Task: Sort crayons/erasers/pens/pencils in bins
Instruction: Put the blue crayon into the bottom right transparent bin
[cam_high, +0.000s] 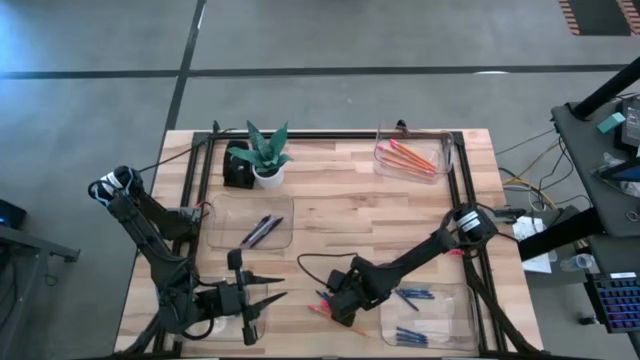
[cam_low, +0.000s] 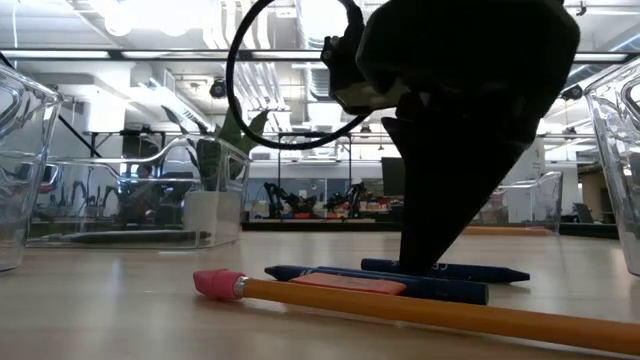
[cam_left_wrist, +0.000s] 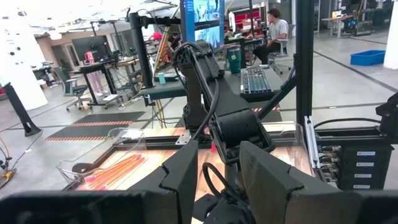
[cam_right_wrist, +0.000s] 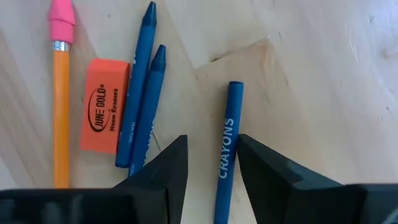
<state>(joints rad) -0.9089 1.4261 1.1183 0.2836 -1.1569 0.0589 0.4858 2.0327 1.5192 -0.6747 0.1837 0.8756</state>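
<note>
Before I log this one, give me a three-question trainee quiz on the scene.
1. True or false: the right pincer straddles a blue crayon.
2. What lies directly beside the orange eraser? A) pencil B) plant C) keyboard
3. Fill in: the far right bin holds ____.

Key: 1 true; 2 A; 3 pencils.
</note>
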